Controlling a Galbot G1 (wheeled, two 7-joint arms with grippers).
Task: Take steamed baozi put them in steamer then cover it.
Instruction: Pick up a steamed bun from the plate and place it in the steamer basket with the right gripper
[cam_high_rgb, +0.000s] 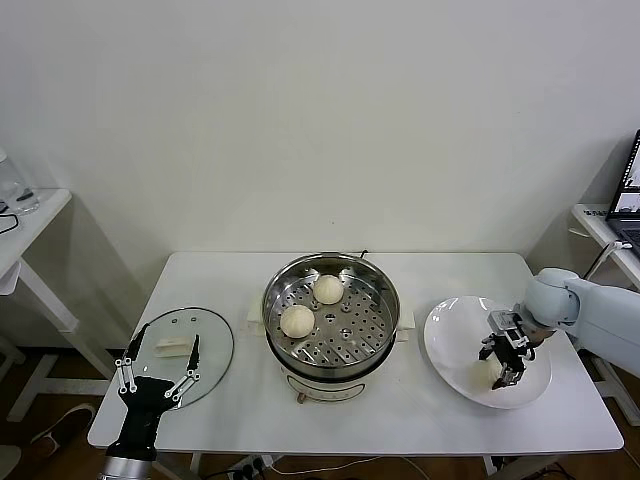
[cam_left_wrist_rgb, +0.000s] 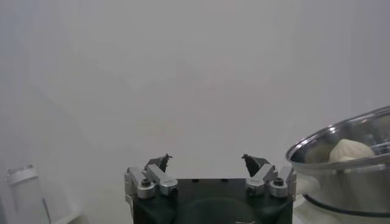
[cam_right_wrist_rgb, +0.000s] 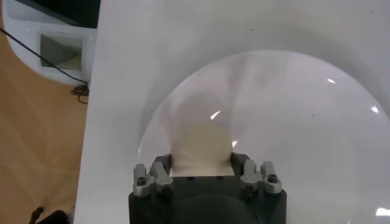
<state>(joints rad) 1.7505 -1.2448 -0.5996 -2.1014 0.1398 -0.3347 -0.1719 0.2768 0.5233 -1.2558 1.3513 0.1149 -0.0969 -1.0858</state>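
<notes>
While seemingly gripped, one baozi (cam_high_rgb: 487, 372) sits between the right claw's (cam_high_rgb: 503, 374) fingers.

A white table (cam_high_rgb: 420, 420) carries three things set in a row. The clear glass cover (cam_high_rgb: 185, 352) lies flat near its left edge, the steel steamer (cam_high_rgb: 331, 318) stands on its white base at the middle, and a white plate (cam_high_rgb: 450, 335) rests toward the right edge, apart from the steamer.

A white table (cam_high_rgb: 220, 275) stands by a plain white wall (cam_high_rgb: 320, 120). A small white desk (cam_high_rgb: 30, 215) is on one side. The floor (cam_high_rgb: 40, 400) is brown wood.
</notes>
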